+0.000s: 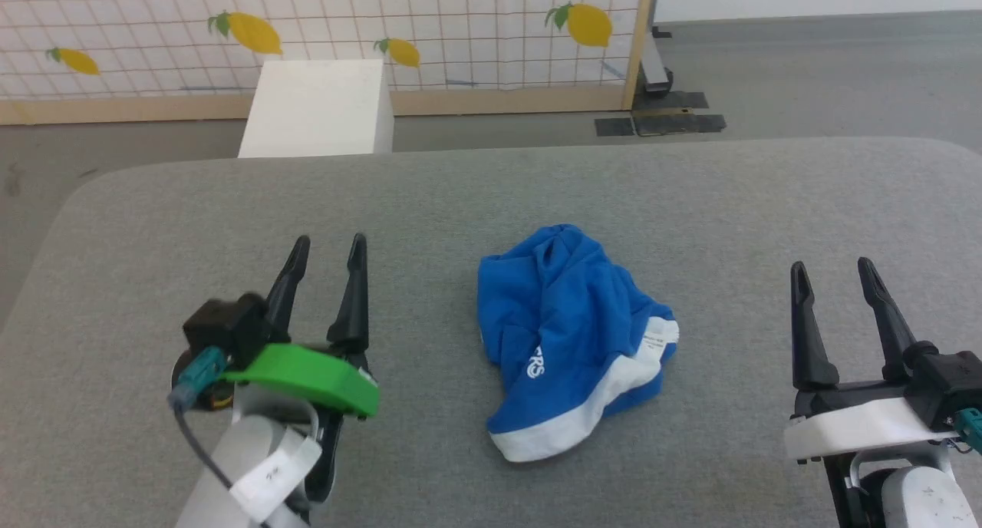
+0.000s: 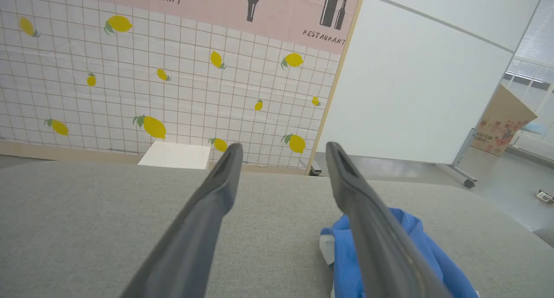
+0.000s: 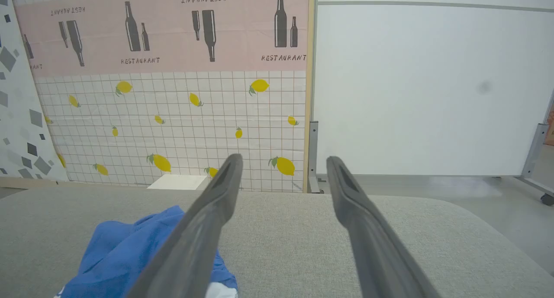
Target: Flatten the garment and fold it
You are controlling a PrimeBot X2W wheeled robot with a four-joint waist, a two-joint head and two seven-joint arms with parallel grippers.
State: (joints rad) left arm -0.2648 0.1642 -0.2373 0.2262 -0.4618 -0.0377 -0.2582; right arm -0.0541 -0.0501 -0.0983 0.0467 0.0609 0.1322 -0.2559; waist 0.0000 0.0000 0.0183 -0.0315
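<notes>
The garment (image 1: 568, 336) is a pair of bright blue shorts with white trim, lying crumpled in a heap on the grey table (image 1: 491, 198). White lettering and a small white tag show on its front. My left gripper (image 1: 328, 245) stands open to its left, apart from it, with nothing between the fingers. Off to the right, my right gripper (image 1: 832, 268) is open too and clear of the cloth. The left wrist view has the garment (image 2: 415, 241) partly behind my right-hand finger (image 2: 368, 220). In the right wrist view the garment (image 3: 125, 246) lies at lower left, beside the open right gripper (image 3: 283, 161).
A white box (image 1: 318, 106) stands on the floor behind the table's far edge. A lemon-patterned partition (image 1: 307, 29) with a wooden frame closes off the back. A white panel on castors (image 2: 424, 94) stands further right, and a cardboard box (image 2: 502, 120) sits beyond it.
</notes>
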